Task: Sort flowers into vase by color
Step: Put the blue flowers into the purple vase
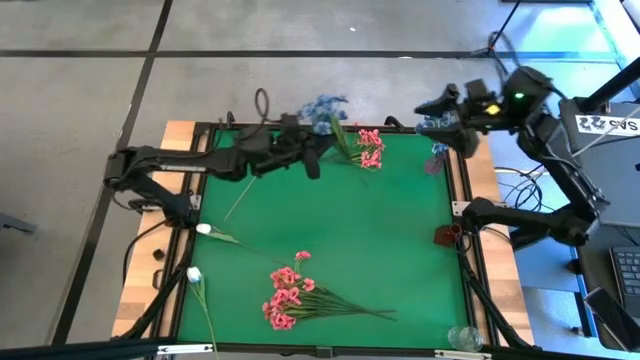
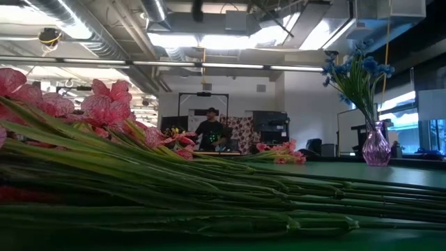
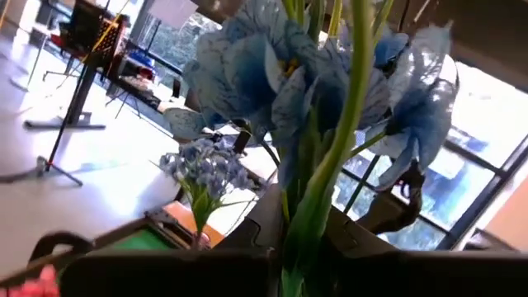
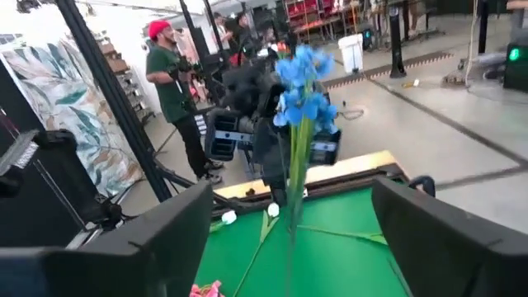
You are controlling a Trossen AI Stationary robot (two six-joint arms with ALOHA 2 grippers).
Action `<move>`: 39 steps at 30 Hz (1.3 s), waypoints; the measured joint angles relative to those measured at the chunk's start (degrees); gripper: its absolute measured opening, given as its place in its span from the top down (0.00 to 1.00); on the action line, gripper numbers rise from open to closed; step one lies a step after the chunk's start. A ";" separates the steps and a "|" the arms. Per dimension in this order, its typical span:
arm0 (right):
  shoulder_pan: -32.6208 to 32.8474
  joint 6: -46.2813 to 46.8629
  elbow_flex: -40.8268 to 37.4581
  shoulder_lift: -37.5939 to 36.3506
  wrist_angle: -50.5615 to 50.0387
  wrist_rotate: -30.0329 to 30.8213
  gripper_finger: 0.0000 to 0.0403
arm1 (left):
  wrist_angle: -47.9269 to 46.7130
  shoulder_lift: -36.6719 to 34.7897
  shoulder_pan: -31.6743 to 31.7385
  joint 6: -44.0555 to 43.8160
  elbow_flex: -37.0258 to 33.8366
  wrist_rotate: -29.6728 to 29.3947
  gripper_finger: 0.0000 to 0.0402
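Green felt (image 1: 330, 230) is covering the tabletop inside a wooden frame, with a concrete floor all around it. Near the far edge the left gripper (image 1: 318, 152) is gripping a blue flower spray (image 1: 325, 106), its fingers closed around the green stem; in the left wrist view the blossoms are filling the frame right above the fingers. At the far right corner a purple glass vase (image 2: 376, 148) is already holding blue sprays (image 2: 357, 73). The right gripper (image 1: 447, 110) is hovering just beside that vase, and its wrist view is showing both fingers spread wide with a blue spray between them. Pink sprays (image 1: 370, 148) are lying near the far edge, a bigger pink bunch (image 1: 287, 297) is resting near the front edge, and two white buds (image 1: 203, 229) are lying toward the front left corner. Judging from this, the held spray is heading for the purple vase. The limp stem could miss the narrow neck, or snag the sprays already inside and tip the vase, and the two arms working so near that corner could be risking contact.
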 joint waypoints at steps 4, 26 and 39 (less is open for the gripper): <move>6.07 -2.02 -0.02 3.86 0.99 5.36 0.17 | -2.44 5.79 3.02 5.53 8.09 5.00 0.96; 19.78 -22.73 -0.04 13.11 4.08 28.27 0.52 | -2.49 12.97 5.11 30.50 18.25 15.94 0.96; 20.79 -26.09 -0.06 12.88 3.08 24.71 0.96 | -5.72 12.53 2.80 32.75 18.25 18.53 0.83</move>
